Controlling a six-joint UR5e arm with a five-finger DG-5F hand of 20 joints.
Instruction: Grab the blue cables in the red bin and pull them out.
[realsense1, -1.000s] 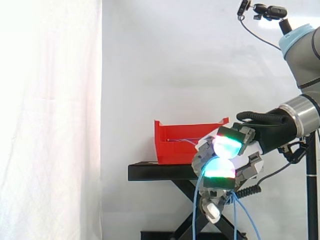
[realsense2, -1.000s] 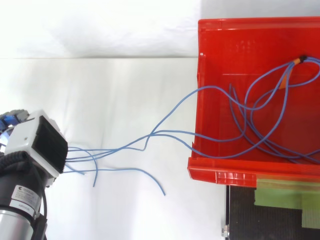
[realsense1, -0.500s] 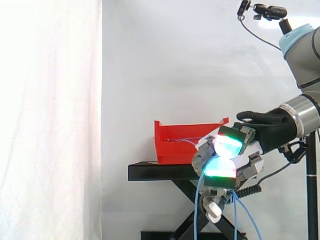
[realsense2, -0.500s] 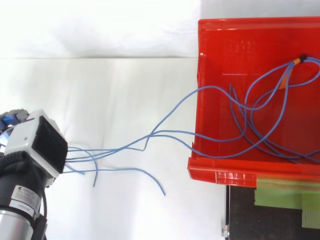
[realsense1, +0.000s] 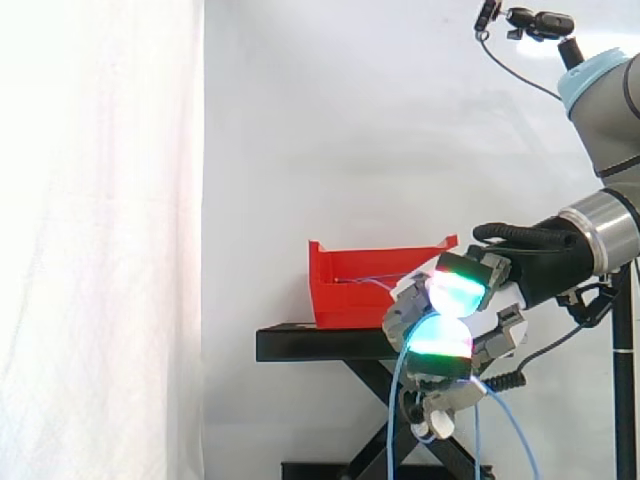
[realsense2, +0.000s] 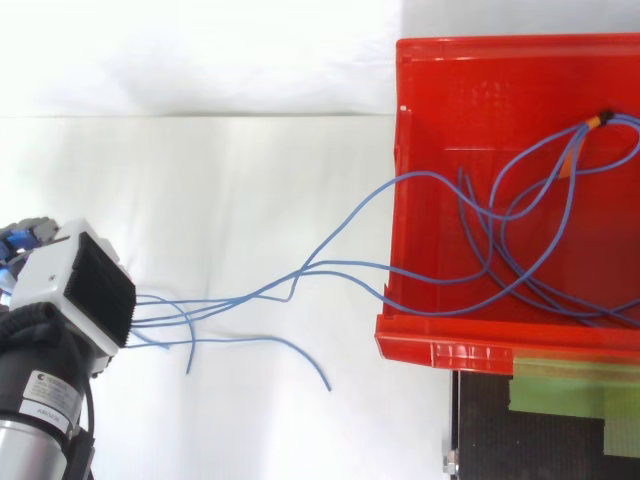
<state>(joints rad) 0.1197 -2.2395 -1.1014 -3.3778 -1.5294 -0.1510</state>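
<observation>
I see the hand (realsense1: 455, 318) clenched on thin, smooth blue cables (realsense2: 312, 268). They loop loosely inside the glossy red plastic bin (realsense2: 450, 350), cross its rim and sag toward the hand. Curled fingers hide the exact grip, and the bin's right side is cut off from above.

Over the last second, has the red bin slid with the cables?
No. The red bin stays put against the green tape on the black stand, while the hand holds the blue cables.

Glossy red plastic bin (realsense2: 470, 90), thin smooth blue cables (realsense2: 350, 213), matt black stand (realsense1: 320, 343), white cloth curtain (realsense1: 100, 250)
</observation>
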